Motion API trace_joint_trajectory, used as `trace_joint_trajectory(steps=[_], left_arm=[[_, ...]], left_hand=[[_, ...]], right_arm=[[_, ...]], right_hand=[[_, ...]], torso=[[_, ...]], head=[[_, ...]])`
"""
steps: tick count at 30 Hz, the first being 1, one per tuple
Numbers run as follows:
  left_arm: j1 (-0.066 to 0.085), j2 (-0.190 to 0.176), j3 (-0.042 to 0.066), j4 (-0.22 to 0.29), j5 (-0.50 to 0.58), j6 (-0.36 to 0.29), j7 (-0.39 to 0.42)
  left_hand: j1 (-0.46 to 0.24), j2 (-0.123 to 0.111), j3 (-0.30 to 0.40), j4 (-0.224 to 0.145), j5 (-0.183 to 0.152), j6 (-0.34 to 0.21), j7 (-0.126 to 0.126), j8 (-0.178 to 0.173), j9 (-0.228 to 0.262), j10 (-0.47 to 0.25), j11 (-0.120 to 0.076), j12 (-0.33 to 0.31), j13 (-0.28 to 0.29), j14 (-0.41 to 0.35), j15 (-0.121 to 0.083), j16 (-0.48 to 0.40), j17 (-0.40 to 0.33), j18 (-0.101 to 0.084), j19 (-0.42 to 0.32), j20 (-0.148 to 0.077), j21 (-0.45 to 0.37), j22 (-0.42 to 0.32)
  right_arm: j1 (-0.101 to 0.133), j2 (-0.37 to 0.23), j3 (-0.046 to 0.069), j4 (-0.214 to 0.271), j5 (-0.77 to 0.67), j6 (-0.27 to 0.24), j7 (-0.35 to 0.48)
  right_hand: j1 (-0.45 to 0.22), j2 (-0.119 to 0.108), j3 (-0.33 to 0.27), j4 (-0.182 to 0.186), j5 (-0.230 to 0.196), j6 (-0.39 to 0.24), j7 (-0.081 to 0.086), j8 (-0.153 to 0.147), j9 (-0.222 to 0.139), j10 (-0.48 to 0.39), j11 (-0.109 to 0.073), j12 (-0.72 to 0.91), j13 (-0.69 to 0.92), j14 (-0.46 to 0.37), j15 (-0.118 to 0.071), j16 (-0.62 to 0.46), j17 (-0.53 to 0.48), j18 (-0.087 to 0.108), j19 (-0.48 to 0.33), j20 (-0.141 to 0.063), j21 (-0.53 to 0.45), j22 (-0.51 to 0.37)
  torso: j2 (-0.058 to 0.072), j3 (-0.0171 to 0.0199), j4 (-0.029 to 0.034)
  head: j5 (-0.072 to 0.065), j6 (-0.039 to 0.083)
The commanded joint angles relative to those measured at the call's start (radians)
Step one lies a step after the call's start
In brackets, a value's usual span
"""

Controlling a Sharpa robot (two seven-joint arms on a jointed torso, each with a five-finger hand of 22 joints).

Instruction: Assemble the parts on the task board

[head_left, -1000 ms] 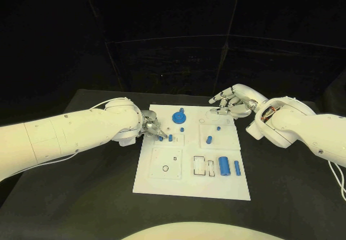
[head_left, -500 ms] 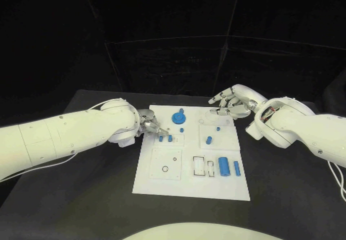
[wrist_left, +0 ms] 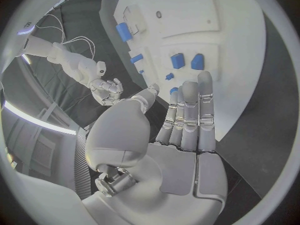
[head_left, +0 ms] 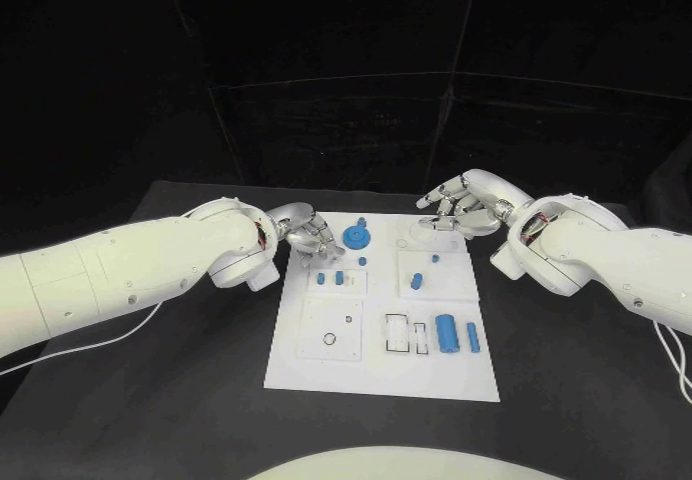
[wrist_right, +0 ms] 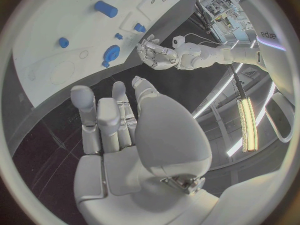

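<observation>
Both robot hands, left and right, hover released over the task board holding blue parts.

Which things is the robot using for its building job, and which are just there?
For the job:
white board
blue round wheel piece
two small blue blocks
blue tube and thin blue rod
left robot hand, fingers apart, holding nothing
right robot hand, holding nothing I can see

Just there:
black table
white cable
</observation>
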Motion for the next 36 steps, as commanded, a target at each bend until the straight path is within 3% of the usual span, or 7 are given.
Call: trace_joint_trajectory(steps=[1,10,16,25,29,32,36], left_arm=[[0.002,0.011,0.001,-0.002,0.066,-0.070,0.193],[0.002,0.046,0.001,-0.024,-0.078,-0.099,0.242],[0.002,0.099,-0.002,-0.063,-0.275,-0.089,0.253],[0.003,0.162,-0.032,-0.137,-0.466,-0.049,0.207],[0.003,0.191,-0.044,-0.177,-0.502,-0.035,0.203],[0.003,0.211,-0.049,-0.199,-0.514,-0.023,0.204],[0.003,0.231,-0.054,-0.217,-0.521,-0.015,0.205]], left_hand=[[0.079,-0.006,0.032,-0.052,0.004,-0.014,0.003,-0.011,-0.014,-0.010,0.003,-0.025,-0.032,-0.016,0.002,-0.033,-0.029,0.017,-0.004,0.009,-0.033,-0.024],[0.138,-0.026,0.069,-0.103,0.002,0.036,0.008,-0.019,-0.057,0.014,0.008,-0.067,-0.123,0.005,0.004,-0.035,-0.065,0.020,0.031,0.013,-0.059,-0.052],[0.140,-0.063,0.055,-0.114,0.001,0.058,-0.002,-0.053,-0.096,0.004,0.008,-0.111,-0.184,0.038,-0.001,-0.002,-0.069,0.022,0.069,0.007,-0.049,-0.052],[0.158,-0.074,0.059,-0.124,0.002,0.104,-0.018,-0.112,-0.153,0.020,-0.004,-0.152,-0.263,0.191,-0.013,0.272,0.170,0.020,0.149,-0.006,0.013,-0.018],[0.158,-0.080,0.057,-0.123,0.002,0.128,-0.022,-0.136,-0.175,0.018,-0.005,-0.174,-0.298,0.242,-0.015,0.376,0.267,0.002,0.214,-0.008,0.125,0.092],[0.158,-0.084,0.053,-0.121,0.002,0.135,-0.024,-0.150,-0.186,0.017,-0.006,-0.185,-0.317,0.261,-0.015,0.415,0.304,-0.008,0.245,-0.009,0.188,0.158],[0.158,-0.083,0.051,-0.119,0.002,0.140,-0.024,-0.160,-0.193,0.019,-0.005,-0.191,-0.329,0.261,-0.015,0.422,0.305,-0.009,0.247,-0.009,0.199,0.168]], right_arm=[[0.002,0.001,0.000,-0.003,0.005,0.000,0.011],[0.002,0.002,0.000,-0.007,0.007,-0.001,0.012],[0.002,0.005,0.000,-0.008,0.007,-0.002,0.012],[0.002,0.007,0.000,-0.007,0.007,-0.003,0.013],[0.002,0.008,0.000,-0.008,0.007,-0.005,0.013],[0.002,0.010,0.000,-0.009,0.007,-0.008,0.014],[0.002,0.013,0.000,-0.010,0.007,-0.013,0.014]], right_hand=[[0.003,0.000,0.002,0.006,0.005,-0.009,-0.001,0.006,0.000,-0.010,-0.001,-0.001,-0.001,-0.006,0.000,-0.006,-0.004,0.013,-0.008,0.000,-0.008,-0.005],[0.006,0.000,0.005,0.007,0.006,-0.010,0.000,0.009,0.001,-0.017,0.000,-0.005,-0.007,-0.011,0.001,-0.021,-0.017,0.016,-0.018,0.001,-0.020,-0.022],[0.007,0.001,0.005,0.007,0.006,-0.010,0.000,0.009,0.001,-0.017,0.000,-0.006,-0.008,-0.012,0.001,-0.022,-0.017,0.016,-0.019,0.001,-0.022,-0.024],[0.007,0.001,0.005,0.007,0.006,-0.010,0.000,0.009,0.001,-0.017,0.000,-0.006,-0.008,-0.012,0.001,-0.022,-0.017,0.016,-0.019,0.001,-0.022,-0.024],[0.007,0.001,0.006,0.007,0.006,-0.010,0.000,0.009,0.001,-0.017,0.000,-0.006,-0.008,-0.012,0.001,-0.022,-0.017,0.016,-0.019,0.001,-0.022,-0.024],[0.008,0.001,0.006,0.008,0.006,-0.010,0.000,0.010,0.001,-0.018,0.000,-0.007,-0.009,-0.012,0.001,-0.025,-0.019,0.017,-0.020,0.001,-0.024,-0.027],[0.008,0.001,0.006,0.008,0.006,-0.010,0.000,0.010,0.001,-0.018,0.000,-0.007,-0.009,-0.012,0.001,-0.025,-0.019,0.017,-0.020,0.001,-0.024,-0.027]], torso=[[0.000,0.0001,-0.0004],[0.000,0.0013,-0.0011],[0.001,0.0006,-0.0010],[0.001,0.0002,-0.0015],[0.002,-0.0006,-0.0014],[0.001,-0.0009,-0.0010],[0.002,-0.0007,-0.0013]], head=[[-0.007,0.007],[-0.016,0.017],[-0.020,0.024],[-0.020,0.026],[-0.022,0.026],[-0.021,0.024],[-0.020,0.024]])
